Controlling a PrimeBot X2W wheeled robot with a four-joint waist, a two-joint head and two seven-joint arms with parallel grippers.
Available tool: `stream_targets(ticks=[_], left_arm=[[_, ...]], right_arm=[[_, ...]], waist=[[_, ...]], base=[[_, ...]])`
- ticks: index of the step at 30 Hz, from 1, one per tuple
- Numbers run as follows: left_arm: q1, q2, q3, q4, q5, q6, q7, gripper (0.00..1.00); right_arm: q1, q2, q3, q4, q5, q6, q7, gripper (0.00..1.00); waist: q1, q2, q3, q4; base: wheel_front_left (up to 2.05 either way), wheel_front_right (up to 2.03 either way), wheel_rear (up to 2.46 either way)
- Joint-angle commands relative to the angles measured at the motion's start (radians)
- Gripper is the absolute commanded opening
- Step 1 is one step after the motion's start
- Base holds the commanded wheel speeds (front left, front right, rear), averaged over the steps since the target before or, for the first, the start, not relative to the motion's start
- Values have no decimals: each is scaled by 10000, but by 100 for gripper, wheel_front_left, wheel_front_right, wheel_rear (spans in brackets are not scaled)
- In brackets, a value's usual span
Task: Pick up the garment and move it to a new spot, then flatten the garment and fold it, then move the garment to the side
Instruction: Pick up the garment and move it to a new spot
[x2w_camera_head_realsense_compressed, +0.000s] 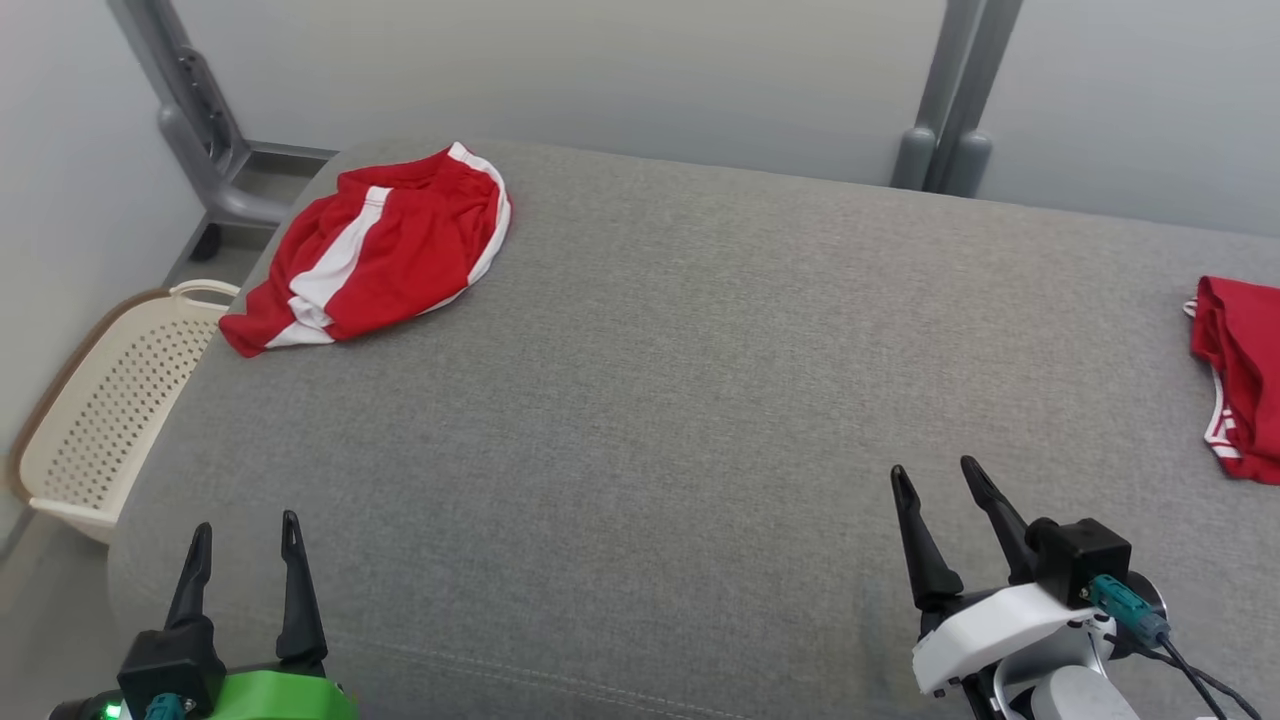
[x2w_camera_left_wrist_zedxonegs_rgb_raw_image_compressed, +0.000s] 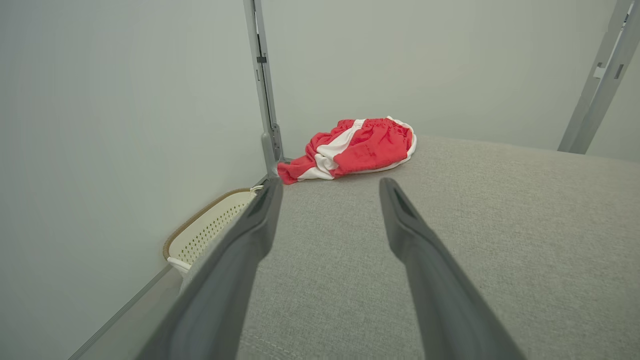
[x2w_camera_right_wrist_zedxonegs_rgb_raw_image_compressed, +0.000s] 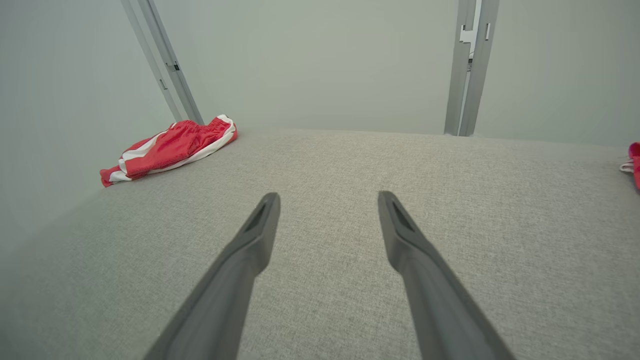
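Observation:
A red garment with white stripes (x2w_camera_head_realsense_compressed: 375, 250) lies loosely bunched at the far left corner of the grey cushioned surface (x2w_camera_head_realsense_compressed: 660, 400); the left wrist view shows this garment (x2w_camera_left_wrist_zedxonegs_rgb_raw_image_compressed: 352, 147) ahead of my fingers, and the right wrist view has the garment (x2w_camera_right_wrist_zedxonegs_rgb_raw_image_compressed: 167, 147) at far left. Another red garment (x2w_camera_head_realsense_compressed: 1240, 375) lies at the right edge, part of it cut off by the frame, and its edge (x2w_camera_right_wrist_zedxonegs_rgb_raw_image_compressed: 634, 162) peeks in at the right. My left gripper (x2w_camera_head_realsense_compressed: 247, 535) stands open at the lower left, nothing between its fingers. Low on the right, my right gripper (x2w_camera_head_realsense_compressed: 940, 478) is open too and empty.
A cream perforated basket (x2w_camera_head_realsense_compressed: 110, 400) sits on the floor off the surface's left edge. Grey metal posts (x2w_camera_head_realsense_compressed: 950, 100) stand behind the surface against pale walls. The broad middle of the grey surface lies between the two garments.

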Motion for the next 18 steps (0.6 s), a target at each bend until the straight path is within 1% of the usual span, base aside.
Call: stream_targets(ticks=[1,8,18], left_arm=[[103,75,-8,-4,63,31,7,100],[196,99,-2,-8,38,69,7,100],[154,150,-41,65,-14,94,7,100]], right_arm=[[28,-29,22,34,94,0,-21,100],[1,-30,114,82,151,0,-21,100],[-45,-32,214,120,214,0,-21,100]], waist=[[0,0,-17,402],[0,0,-46,967],[0,0,-114,1528]], base=[[0,0,0],[0,0,0],[0,0,0]])
